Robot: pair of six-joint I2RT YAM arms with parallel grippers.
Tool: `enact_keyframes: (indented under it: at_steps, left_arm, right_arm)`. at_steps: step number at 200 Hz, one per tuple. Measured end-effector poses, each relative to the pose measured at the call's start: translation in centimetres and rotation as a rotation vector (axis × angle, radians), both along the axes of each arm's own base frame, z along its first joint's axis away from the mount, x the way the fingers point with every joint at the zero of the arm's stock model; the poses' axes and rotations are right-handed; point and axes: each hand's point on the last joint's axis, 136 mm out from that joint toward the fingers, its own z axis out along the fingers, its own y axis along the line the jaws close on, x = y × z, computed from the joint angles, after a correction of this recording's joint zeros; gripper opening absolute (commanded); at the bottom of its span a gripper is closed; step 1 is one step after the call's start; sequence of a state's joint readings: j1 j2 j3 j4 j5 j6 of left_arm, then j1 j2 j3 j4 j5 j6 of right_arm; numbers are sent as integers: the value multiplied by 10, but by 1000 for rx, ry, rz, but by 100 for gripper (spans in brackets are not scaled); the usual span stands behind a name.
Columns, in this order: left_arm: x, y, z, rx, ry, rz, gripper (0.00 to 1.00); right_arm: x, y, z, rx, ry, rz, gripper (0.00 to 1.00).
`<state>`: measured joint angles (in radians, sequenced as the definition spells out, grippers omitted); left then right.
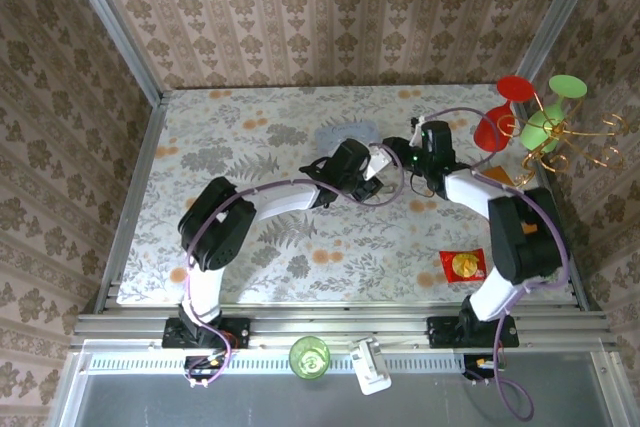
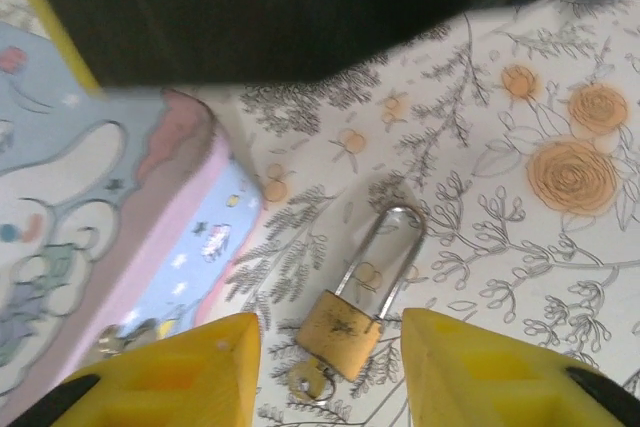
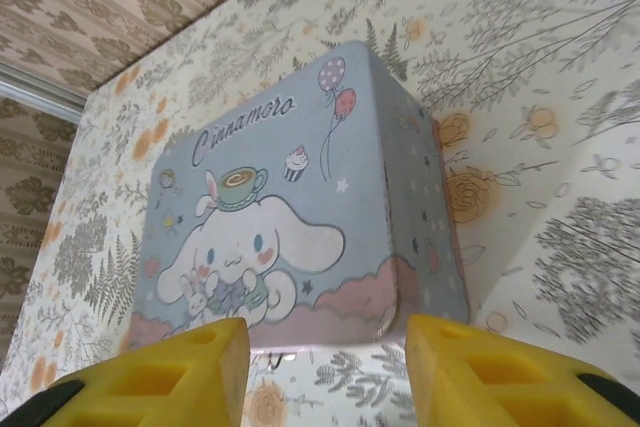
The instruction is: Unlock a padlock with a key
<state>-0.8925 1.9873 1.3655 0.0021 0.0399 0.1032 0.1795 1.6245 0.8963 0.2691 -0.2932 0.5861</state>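
Observation:
The small brass padlock (image 2: 345, 332) lies flat on the flowered tablecloth with its long silvery shackle (image 2: 392, 247) pointing away from me. A key (image 2: 310, 382) sticks out of the bottom of its body. My left gripper (image 2: 330, 387) is open, and its yellow fingers (image 2: 170, 377) hover well above the lock body without touching it. My right gripper (image 3: 325, 377) is also open with nothing between its fingers; it hovers in front of the pale blue picture tin (image 3: 290, 217). In the top view both grippers (image 1: 375, 172) (image 1: 402, 157) meet near the table's middle.
The pale blue tin (image 2: 120, 237) stands just left of the padlock. A red packet with a gold disc (image 1: 463, 265) lies near the front right. A gold wire stand with red and green discs (image 1: 540, 117) is at the back right. A green cup (image 1: 310, 357) sits on the front rail.

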Motion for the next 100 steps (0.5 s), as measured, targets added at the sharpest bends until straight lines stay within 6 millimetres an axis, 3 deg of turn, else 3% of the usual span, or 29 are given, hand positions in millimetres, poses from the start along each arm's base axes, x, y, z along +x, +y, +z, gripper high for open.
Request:
enact_keyframes:
  at_steps: [16,30,38,42,45,53,58,60,79,100]
  left_arm:
    - [-2,-11,2,-24,18,-28,41]
    - [-1,-9,3,-48,30,-7,43]
    - [-2,-1,4,-62,28,9,48]
    - [-3,4,3,-64,32,20,55]
    - [-6,9,4,-63,31,24,60]
    - [-11,26,7,-68,27,53,78]
    - [-14,36,12,-73,23,72,97]
    - [-16,40,15,-79,19,79,99]
    - [-22,81,53,-144,-44,178,100]
    - [-13,134,102,-253,-132,332,100]
  right_arm:
    - [-10,-13,1,-30,7,-31,47]
    - [-28,-22,0,-56,22,-39,51]
    - [-40,-26,1,-77,32,-39,68]
    - [-45,-27,3,-90,31,-35,92]
    - [-50,-28,4,-95,34,-35,99]
    - [-62,-32,10,-123,26,-30,100]
    - [-68,-34,14,-140,19,-27,100]
    - [-71,-35,17,-147,14,-25,100]
    - [-93,-43,35,-203,-30,-15,100]
    - [-111,-56,38,-282,-65,-31,100]
